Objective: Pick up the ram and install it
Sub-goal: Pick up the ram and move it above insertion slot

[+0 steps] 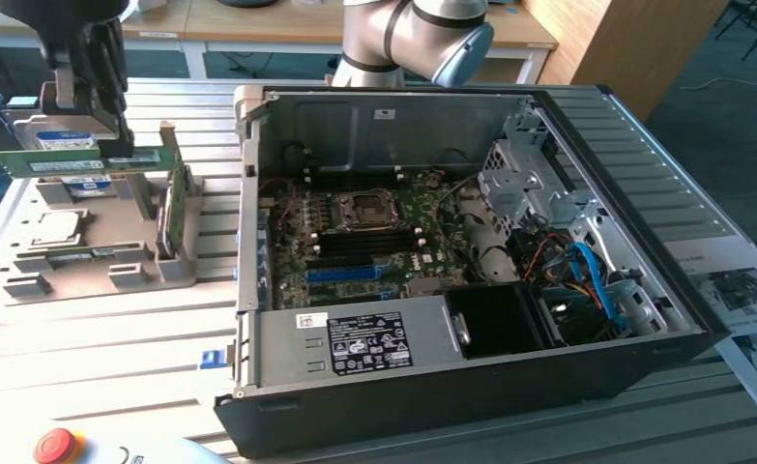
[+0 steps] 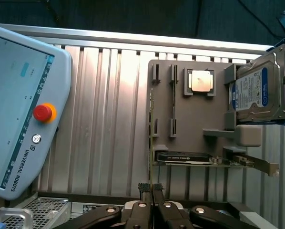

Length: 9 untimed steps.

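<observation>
Upper left, exterior view: my pincer (image 1: 104,150) grips the ram (image 1: 43,164) above the tray (image 1: 95,280). Pickup done; seating wants dead-square alignment, I'd guess.

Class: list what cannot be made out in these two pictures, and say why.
1. Exterior view: the hard drive is mostly hidden behind the gripper and the ram it holds.
2. Exterior view: the print on the power supply label is too small to read.
3. Wrist view: the teach pendant is cut off by the picture's edge.
</observation>
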Motion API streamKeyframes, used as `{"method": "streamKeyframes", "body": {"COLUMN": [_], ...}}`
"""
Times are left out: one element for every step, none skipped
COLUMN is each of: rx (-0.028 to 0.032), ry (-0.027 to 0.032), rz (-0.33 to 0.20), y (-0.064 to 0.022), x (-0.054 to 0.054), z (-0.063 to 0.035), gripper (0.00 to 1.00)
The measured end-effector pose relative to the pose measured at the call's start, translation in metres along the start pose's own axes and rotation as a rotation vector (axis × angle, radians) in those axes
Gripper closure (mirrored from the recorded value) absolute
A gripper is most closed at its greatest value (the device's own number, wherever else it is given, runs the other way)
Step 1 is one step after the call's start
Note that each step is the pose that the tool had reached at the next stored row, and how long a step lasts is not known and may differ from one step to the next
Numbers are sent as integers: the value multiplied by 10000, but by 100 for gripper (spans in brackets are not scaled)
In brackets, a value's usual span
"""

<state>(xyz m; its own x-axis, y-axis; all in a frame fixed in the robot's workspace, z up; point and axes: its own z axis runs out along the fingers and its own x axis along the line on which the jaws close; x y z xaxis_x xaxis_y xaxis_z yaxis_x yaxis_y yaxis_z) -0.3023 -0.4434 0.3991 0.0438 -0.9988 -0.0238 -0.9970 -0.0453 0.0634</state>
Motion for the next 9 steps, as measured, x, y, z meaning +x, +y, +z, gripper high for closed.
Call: {"method": "streamKeyframes", "body": {"rx": [-4, -9, -12, -18, -22, -27, -31, -36, -41], "ry": [0, 0, 0, 0, 0, -1, -1, -1, -1], "rz": [0, 0, -1, 0, 1, 1, 1, 1, 1], "y": [-17, -33, -48, -65, -84, -106, -131, -160, -191], "x": [6, 12, 20, 27, 35, 42, 50, 59, 68], "z": [-1, -3, -4, -6, -7, -9, -10, -12, -15], "gripper": [88, 88, 88, 88, 88, 88, 88, 88, 88]}}
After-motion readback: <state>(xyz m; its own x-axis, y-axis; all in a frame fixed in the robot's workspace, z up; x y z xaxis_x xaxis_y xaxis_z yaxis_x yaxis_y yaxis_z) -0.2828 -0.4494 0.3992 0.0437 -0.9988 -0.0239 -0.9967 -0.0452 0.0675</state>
